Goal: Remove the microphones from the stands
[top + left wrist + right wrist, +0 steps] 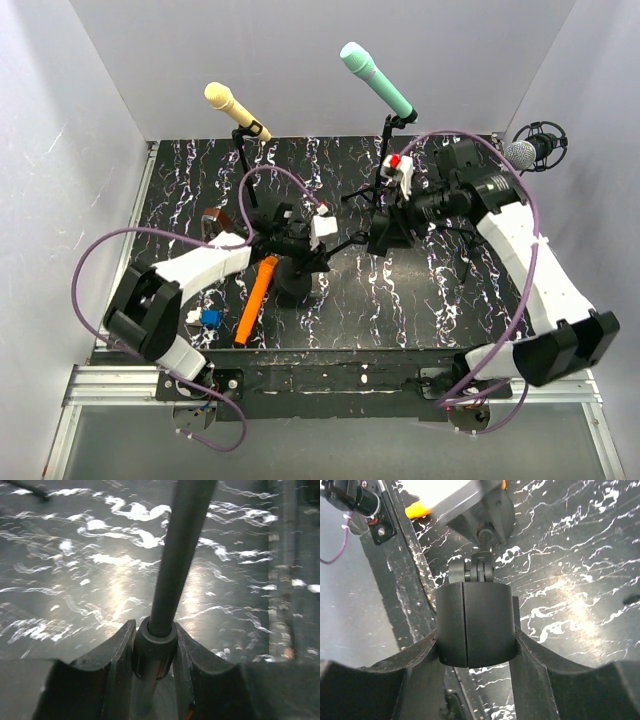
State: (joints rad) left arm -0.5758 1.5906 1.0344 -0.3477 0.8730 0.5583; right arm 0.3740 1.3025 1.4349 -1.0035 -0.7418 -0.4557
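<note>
— Over the counter, what has the right tool got?
— Clamped round the stand's black cylinder; left tool pinches the pole. Orange mic lies flat beside the base.

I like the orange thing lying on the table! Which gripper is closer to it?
Left. The left gripper sits right beside the orange thing's far end, shut on a stand pole. The right gripper is farther away, off to the right, shut on a black holder.

table — glossy, marbled | stand pole — matt, smooth
</note>
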